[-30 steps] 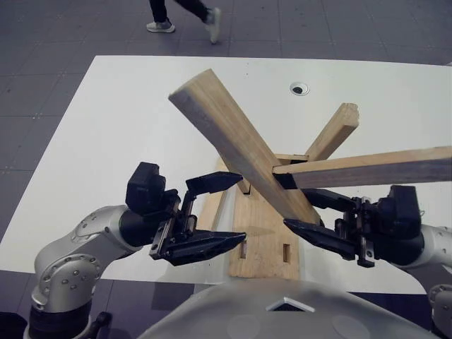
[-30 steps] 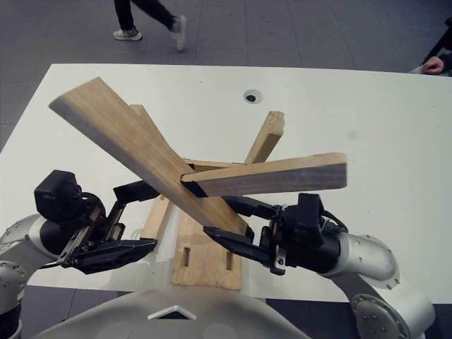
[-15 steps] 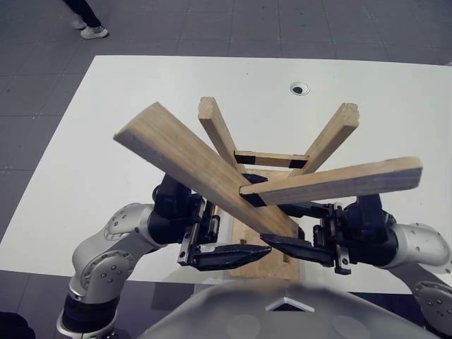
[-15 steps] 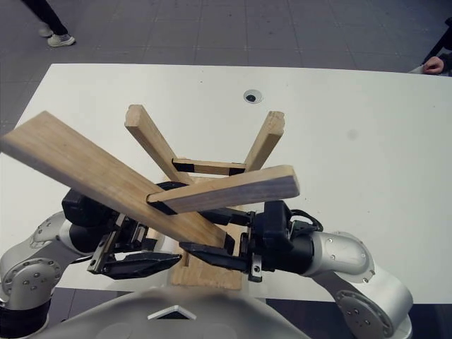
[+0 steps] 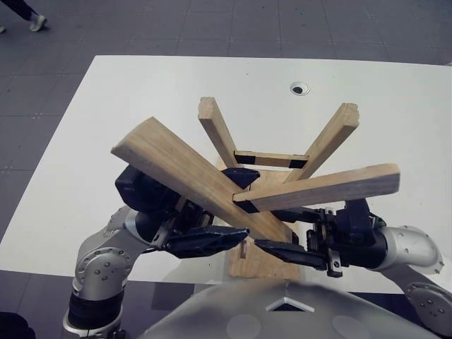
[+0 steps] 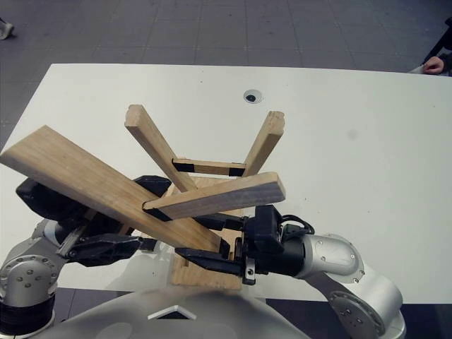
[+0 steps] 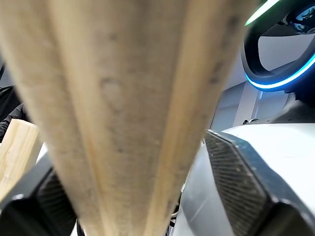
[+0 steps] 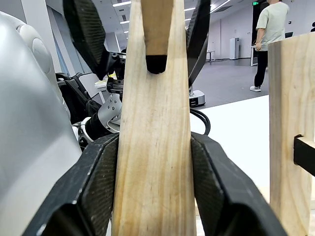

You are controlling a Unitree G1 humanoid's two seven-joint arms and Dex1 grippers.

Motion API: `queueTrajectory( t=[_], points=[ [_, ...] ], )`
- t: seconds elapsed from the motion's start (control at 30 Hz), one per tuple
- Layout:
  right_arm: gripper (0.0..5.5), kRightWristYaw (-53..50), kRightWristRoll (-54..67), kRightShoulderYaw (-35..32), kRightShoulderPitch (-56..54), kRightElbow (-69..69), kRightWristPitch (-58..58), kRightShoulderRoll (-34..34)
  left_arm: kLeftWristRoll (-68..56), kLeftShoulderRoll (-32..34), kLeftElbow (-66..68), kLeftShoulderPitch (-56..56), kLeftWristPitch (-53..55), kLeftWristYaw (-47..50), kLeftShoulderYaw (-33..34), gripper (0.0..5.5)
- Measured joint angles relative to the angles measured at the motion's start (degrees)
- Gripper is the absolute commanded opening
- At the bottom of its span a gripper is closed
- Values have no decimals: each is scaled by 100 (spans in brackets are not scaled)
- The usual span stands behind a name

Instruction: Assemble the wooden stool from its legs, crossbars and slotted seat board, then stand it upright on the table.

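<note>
The stool lies upside down, its slotted seat board (image 5: pixel 267 263) flat on the white table (image 5: pixel 99 106). Two far legs (image 5: pixel 215 131) (image 5: pixel 332 138) rise from it, joined by a dark-ended crossbar (image 5: pixel 272 159). At the near side a long leg (image 5: pixel 176 173) slants up to the left. A second leg (image 5: pixel 325 187) butts against it with its dark end and points right. My left gripper (image 5: pixel 244 203) is closing on the long leg from the left. My right gripper (image 5: pixel 265 227) is shut on that leg's lower end; its fingers (image 8: pixel 101 187) press the wood.
A round cable hole (image 5: pixel 299 88) sits in the table beyond the stool. Bare tabletop spreads to the left, right and far side. The table's near edge runs just under both arms. A person's hand (image 6: pixel 432 65) rests at the far right edge.
The left gripper, open a second ago, has moved in and is closing on the long leg; the right one has stayed shut on it. The two near legs swung left and lower, uncovering the far left leg.
</note>
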Motion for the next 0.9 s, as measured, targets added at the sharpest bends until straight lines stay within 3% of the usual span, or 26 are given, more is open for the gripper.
queueTrajectory(
  t=[0.27, 0.53, 0.7, 0.73, 0.9],
  points=[
    [204, -153, 68, 29, -10, 11, -41, -48, 376, -254, 67, -202, -149, 295, -76, 208],
    [204, -207, 219, 88, -48, 71, -14, -204, 734, -317, 15, -152, -416, 211, -246, 204],
    [204, -63, 466, 253, -110, 191, 117, -291, 680, 178, 9, 49, -384, -345, -75, 204],
    [246, -50, 468, 265, -129, 209, 122, -291, 681, 217, 9, 49, -385, -367, -59, 204],
    [344, 18, 403, 298, -223, 300, 158, -386, 812, 361, 49, 70, -387, -603, -73, 204]
  ],
)
